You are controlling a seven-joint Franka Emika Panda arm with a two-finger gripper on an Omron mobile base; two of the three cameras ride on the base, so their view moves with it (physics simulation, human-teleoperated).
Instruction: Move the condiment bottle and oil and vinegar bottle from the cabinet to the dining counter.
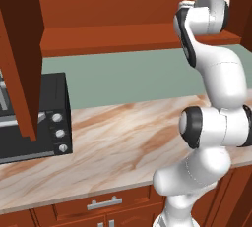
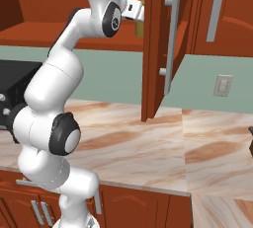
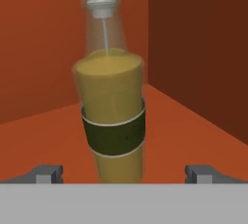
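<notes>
The oil and vinegar bottle [image 3: 112, 116] is slim and olive-yellow, with a dark band and a clear neck under a pale spout. It stands upright on the red-brown shelf of the cabinet [image 3: 193, 48]. My gripper [image 3: 123, 174] is open, its two fingertips [image 3: 47, 173] wide apart, level with the bottle's middle and not touching it. From the right base view the bottle [image 2: 140, 19] shows just past my hand, beside the open cabinet door [image 2: 157, 49]. The condiment bottle and the dining counter are out of view.
A veined marble counter [image 1: 123, 137] runs below the cabinet, with a black oven [image 1: 37, 118] at its left. The other open cabinet door [image 1: 19, 49] hangs over that oven. A wall outlet [image 2: 223, 85] sits on the green backsplash.
</notes>
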